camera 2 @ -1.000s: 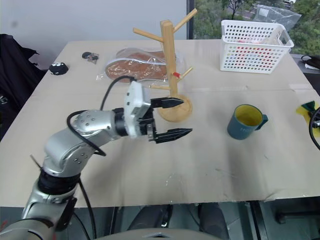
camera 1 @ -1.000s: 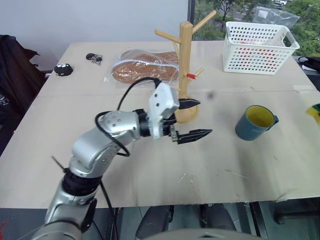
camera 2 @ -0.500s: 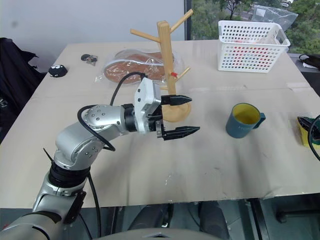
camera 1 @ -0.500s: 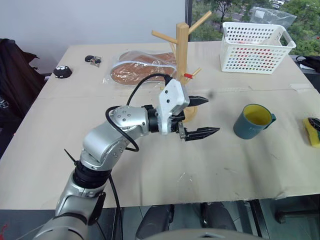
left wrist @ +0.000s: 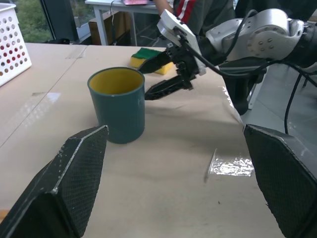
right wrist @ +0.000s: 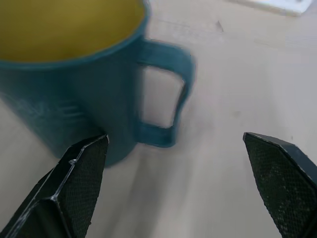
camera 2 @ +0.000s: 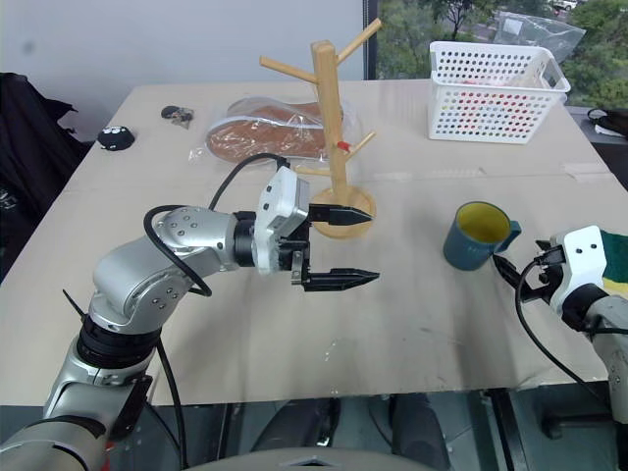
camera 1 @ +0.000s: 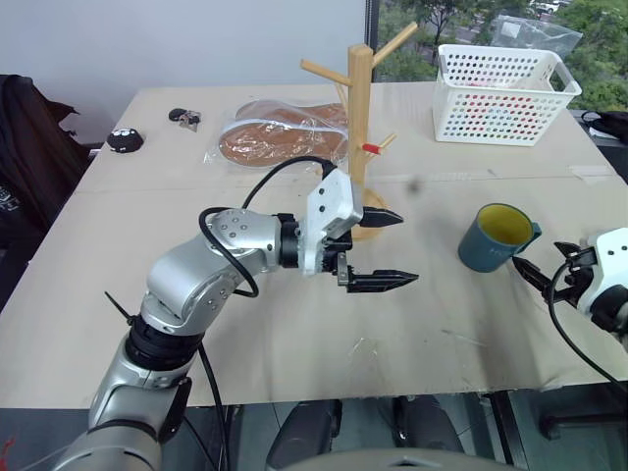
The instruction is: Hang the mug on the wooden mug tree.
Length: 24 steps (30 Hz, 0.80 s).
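The teal-blue mug (camera 1: 496, 238) with its yellow inside stands upright on the table at the right. Its loop handle (right wrist: 168, 94) is turned toward my right gripper (camera 1: 542, 265). That gripper is open and level just to the mug's right, its tips a short way from the handle and holding nothing. The wooden mug tree (camera 1: 362, 128) stands at the table's middle back. Close in front of the tree's base hangs my left gripper (camera 1: 404, 248), open and empty, pointing right toward the mug (left wrist: 119, 104).
A white perforated basket (camera 1: 505, 93) stands at the back right. A bagged brown item (camera 1: 280, 132) lies left of the tree, with small dark objects (camera 1: 125, 137) further left. A yellow-green sponge (left wrist: 148, 54) lies behind my right gripper near the table's right edge. A person (left wrist: 198, 10) stands beyond it.
My right gripper has come into view from the right, open, and now sits beside the mug's handle. The left gripper has stayed in front of the tree's base.
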{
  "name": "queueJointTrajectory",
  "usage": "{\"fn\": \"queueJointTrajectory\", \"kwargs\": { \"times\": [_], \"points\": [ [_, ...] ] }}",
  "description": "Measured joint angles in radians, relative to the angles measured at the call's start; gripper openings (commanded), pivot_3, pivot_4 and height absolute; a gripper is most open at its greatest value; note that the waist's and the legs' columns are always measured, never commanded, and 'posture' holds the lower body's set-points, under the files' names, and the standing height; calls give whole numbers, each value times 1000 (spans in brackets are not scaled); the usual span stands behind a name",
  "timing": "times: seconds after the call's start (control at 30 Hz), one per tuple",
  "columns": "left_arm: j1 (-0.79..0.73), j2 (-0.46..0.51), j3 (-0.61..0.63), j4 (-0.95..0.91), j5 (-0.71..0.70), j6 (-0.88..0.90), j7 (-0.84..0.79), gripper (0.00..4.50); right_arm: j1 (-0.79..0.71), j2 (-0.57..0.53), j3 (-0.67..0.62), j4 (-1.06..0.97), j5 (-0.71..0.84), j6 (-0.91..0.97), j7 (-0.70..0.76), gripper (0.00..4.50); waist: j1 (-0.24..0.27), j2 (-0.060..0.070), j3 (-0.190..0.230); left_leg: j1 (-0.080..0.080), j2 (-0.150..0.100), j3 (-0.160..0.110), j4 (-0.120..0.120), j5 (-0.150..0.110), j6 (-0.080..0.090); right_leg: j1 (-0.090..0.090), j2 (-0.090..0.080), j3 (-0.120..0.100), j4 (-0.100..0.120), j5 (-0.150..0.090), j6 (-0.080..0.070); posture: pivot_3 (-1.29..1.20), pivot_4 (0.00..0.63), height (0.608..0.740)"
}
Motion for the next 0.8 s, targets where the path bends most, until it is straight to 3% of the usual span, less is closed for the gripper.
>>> {"fn": "queueJointTrajectory", "kwargs": {
  "times": [0.27, 0.47, 0.6, 0.67, 0.73, 0.8],
  "points": [
    [0, 0, 0, -1, 9, -1, 2, 4500, -102, 29, 18, 215, -38, -152, 31, 4400, 0, 0, 0, 1, 0, 0, -1, 0, 0, 0, 0, 0, 1, 0, 0, 0, 150, 740],
    [0, 0, 0, -2, 17, -5, 3, 4500, -187, 50, 55, 378, -29, -235, 142, 4400, -4, 0, 0, 2, 0, 1, -1, 0, 0, 0, 0, 1, 1, 0, 0, 0, 150, 740],
    [2, -1, 1, -2, 17, -5, 3, 4500, -236, 71, 78, 479, -27, -286, 193, 2692, -8, 0, 0, 2, 0, 1, -1, 0, 0, 0, 0, 1, 1, 0, 0, 0, 150, 740],
    [13, 0, 4, -3, 17, -5, 6, 4500, -257, 74, 79, 516, -23, -318, 219, 1539, -10, 0, 0, 2, 0, 1, -1, 0, 0, 0, 0, 1, 1, 0, 0, 0, 150, 740],
    [20, 2, 6, -3, 17, -5, 8, 4500, -262, 74, 79, 525, -19, -329, 234, 1051, -11, 0, 0, 2, 0, 0, -1, 0, 0, 0, 0, 1, 1, 0, 0, 0, 150, 740],
    [24, 4, 8, -4, 18, -5, 16, 4500, -269, 74, 79, 542, -13, -346, 254, 48, -11, 0, 0, 2, 0, 0, -1, 0, 0, 0, 0, 1, 1, 0, 0, 0, 150, 740]
  ]
}}
